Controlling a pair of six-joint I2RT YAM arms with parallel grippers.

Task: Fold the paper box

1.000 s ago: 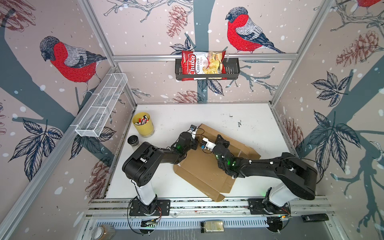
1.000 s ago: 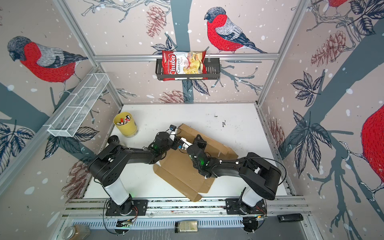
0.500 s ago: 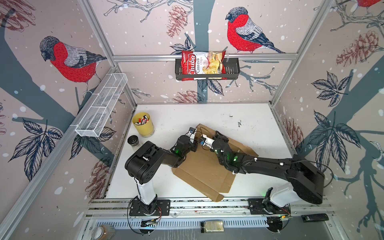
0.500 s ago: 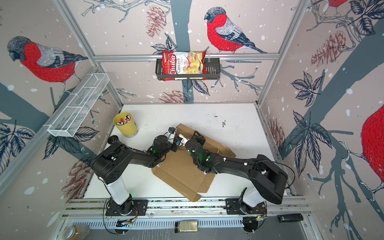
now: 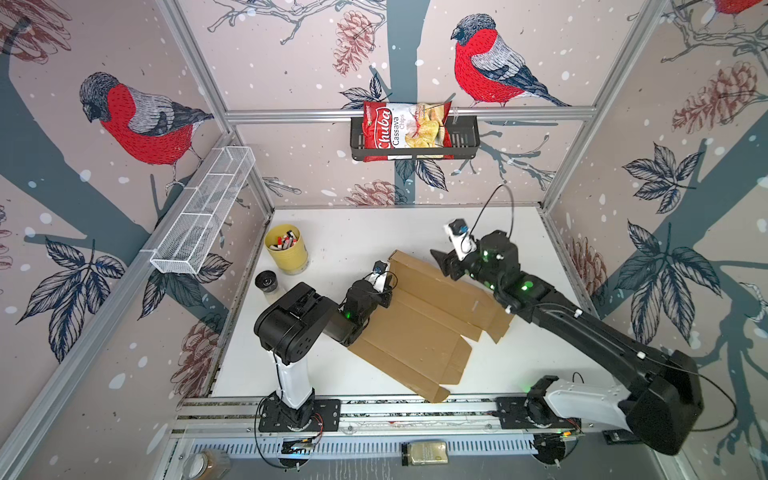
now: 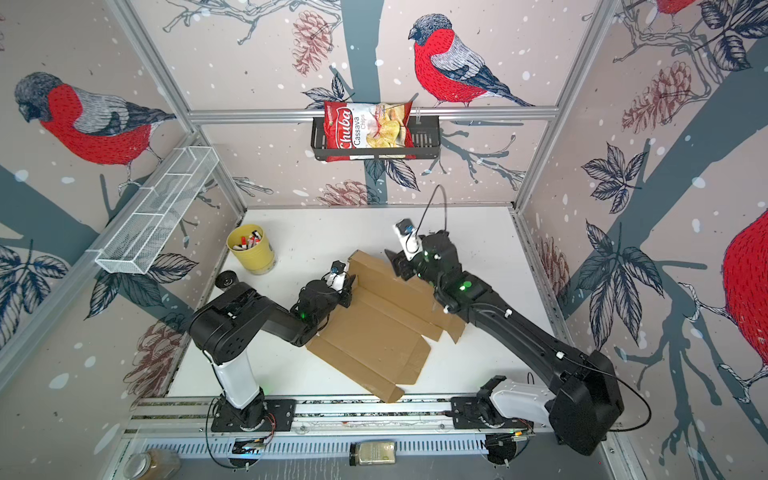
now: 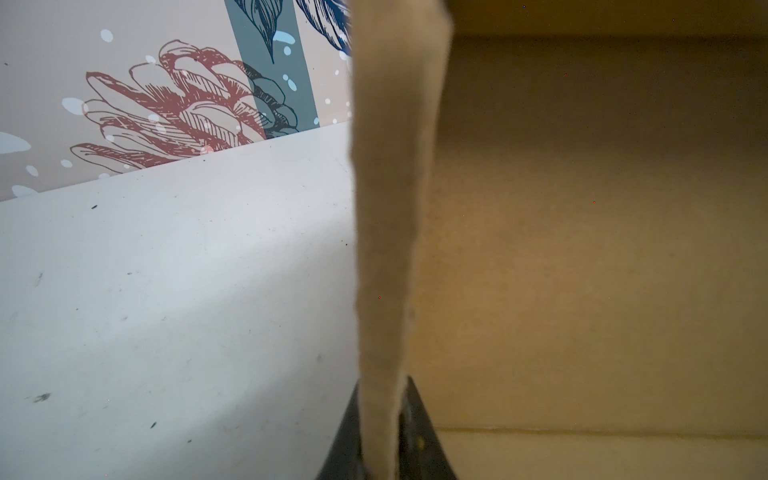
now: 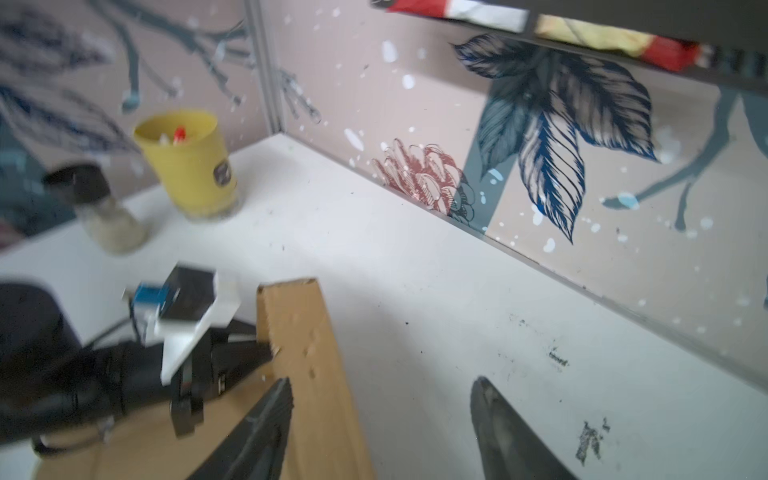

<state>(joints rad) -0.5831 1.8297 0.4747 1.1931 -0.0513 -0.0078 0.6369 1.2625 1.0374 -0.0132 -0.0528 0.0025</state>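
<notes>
Holding one flap by its edge: left gripper [image 5: 386, 286], jaws clamped on the cardboard of the paper box [image 5: 415, 328]. The box lies mostly flat and slanted at mid-table [image 5: 353, 232], with its far long panel apparently tilted up. Right gripper [image 5: 441, 262]: jaws apart, empty, raised well above the box.

Risks:
- The single thin pinch may slip or tear the edge.
- The unsupported panel may flop back flat.
- A pull may drag the whole sheet toward the yellow cup [image 5: 286, 249].

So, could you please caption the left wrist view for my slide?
Left gripper clamps the edge of a brown cardboard box flap.
</notes>
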